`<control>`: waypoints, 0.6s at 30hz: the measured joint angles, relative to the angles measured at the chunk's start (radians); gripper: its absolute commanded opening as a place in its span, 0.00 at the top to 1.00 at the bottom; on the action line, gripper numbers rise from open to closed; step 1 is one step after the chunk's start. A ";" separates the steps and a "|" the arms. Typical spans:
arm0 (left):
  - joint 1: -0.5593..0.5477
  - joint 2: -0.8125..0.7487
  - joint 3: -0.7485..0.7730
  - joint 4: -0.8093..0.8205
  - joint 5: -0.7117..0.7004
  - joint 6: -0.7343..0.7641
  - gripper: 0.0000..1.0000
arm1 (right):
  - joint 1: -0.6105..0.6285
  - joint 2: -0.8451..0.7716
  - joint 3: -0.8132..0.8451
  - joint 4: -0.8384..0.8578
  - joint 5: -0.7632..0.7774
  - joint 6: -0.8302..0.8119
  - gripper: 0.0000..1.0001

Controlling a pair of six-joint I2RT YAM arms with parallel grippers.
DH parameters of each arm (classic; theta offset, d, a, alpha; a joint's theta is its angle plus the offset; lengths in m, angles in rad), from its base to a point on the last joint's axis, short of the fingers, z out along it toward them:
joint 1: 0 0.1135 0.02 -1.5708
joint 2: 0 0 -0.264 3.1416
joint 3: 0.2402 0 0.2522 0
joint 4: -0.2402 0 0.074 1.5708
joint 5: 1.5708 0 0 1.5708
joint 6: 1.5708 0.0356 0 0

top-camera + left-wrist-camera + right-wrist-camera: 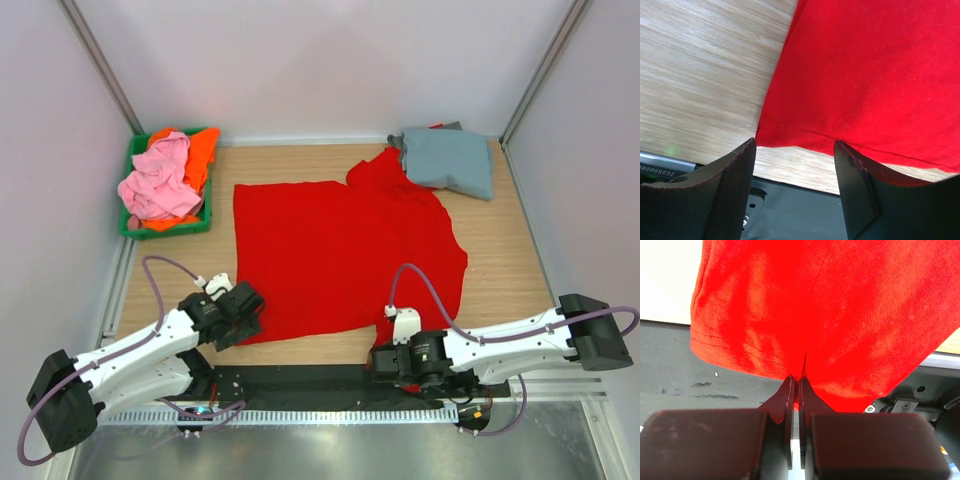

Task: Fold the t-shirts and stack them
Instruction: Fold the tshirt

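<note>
The red t-shirt [340,255] lies spread mostly flat in the middle of the wooden surface [500,260]. One sleeve reaches out from its far right corner, and its near right corner is drawn down towards the arm bases.

The left tool [795,152] sits at the shirt's near left corner with its jaws spread wide and nothing between them. In the left wrist view the shirt's hemmed corner lies just beyond the two dark fingers [732,172], over bare wood. Whether either finger touches the cloth cannot be told.

The right tool [795,384] is at the shirt's near right corner, clenched on a fold of the red cloth. The right wrist view shows the two finger blades pressed together with the fabric bunched and pinched above them, and the stitched hem curving off to one side.

A folded grey-blue t-shirt [450,160] rests at the shirt's far right, touching the sleeve. Close by on the shirt's far left stands a green bin [170,228], which holds a crumpled pink t-shirt [158,182] lying over an orange t-shirt [202,150].
</note>
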 measured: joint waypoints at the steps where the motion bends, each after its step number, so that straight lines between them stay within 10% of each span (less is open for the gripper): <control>1: -0.001 0.000 -0.005 0.001 -0.003 -0.010 0.36 | 0.000 0.000 0.000 0.000 0.002 0.000 0.99; 18: -0.030 0.017 -0.053 0.039 -0.039 -0.047 0.62 | 0.000 0.000 -0.003 0.002 0.002 0.000 0.99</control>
